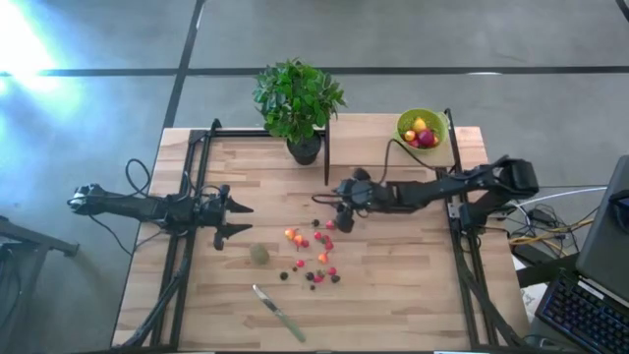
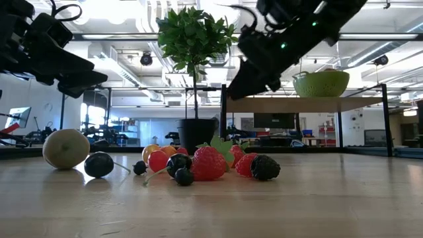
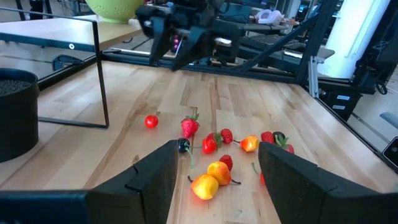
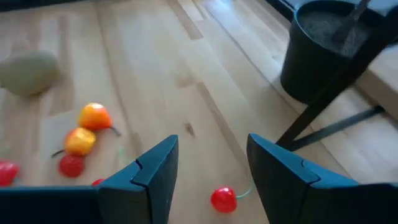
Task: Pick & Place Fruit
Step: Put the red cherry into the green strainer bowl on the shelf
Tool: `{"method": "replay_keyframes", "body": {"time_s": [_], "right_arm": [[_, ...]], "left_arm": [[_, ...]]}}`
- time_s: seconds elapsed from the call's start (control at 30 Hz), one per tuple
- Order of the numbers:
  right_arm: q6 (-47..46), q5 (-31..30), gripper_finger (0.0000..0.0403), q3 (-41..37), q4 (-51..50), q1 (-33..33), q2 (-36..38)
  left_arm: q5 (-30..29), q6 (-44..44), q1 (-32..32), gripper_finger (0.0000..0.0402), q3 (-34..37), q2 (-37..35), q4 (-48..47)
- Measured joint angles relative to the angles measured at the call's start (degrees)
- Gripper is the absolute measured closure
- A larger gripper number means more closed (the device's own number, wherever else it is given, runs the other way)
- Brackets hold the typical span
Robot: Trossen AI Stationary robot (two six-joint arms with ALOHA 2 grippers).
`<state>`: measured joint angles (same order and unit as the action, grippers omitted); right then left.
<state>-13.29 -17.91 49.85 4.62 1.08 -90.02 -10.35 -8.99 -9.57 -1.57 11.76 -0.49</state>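
Observation:
Small toy fruits lie loose on the wooden table: red and orange berries, dark berries and a dull-green kiwi ball. My right gripper hovers open above the far side of the cluster. A lone red cherry lies on the wood below its fingers. My left gripper is open and raised above the table left of the fruit, pointing at it. The lime-green bowl on the raised shelf holds a yellow lemon and red fruit.
A potted plant stands at the far edge beside the shelf's black frame. A green-handled knife lies near the front edge. Bare wood stretches right of and in front of the fruit.

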Motion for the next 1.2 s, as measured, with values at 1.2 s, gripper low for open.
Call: {"method": "replay_keyframes", "body": {"time_s": [1.2], "right_arm": [[-12.7, 2.7, 0.0125, 4.4, -4.3, 5.2, -18.7]], "left_arm": [[0.0, 0.0, 0.0, 0.0172, 0.0, 0.0, 0.0]]}}
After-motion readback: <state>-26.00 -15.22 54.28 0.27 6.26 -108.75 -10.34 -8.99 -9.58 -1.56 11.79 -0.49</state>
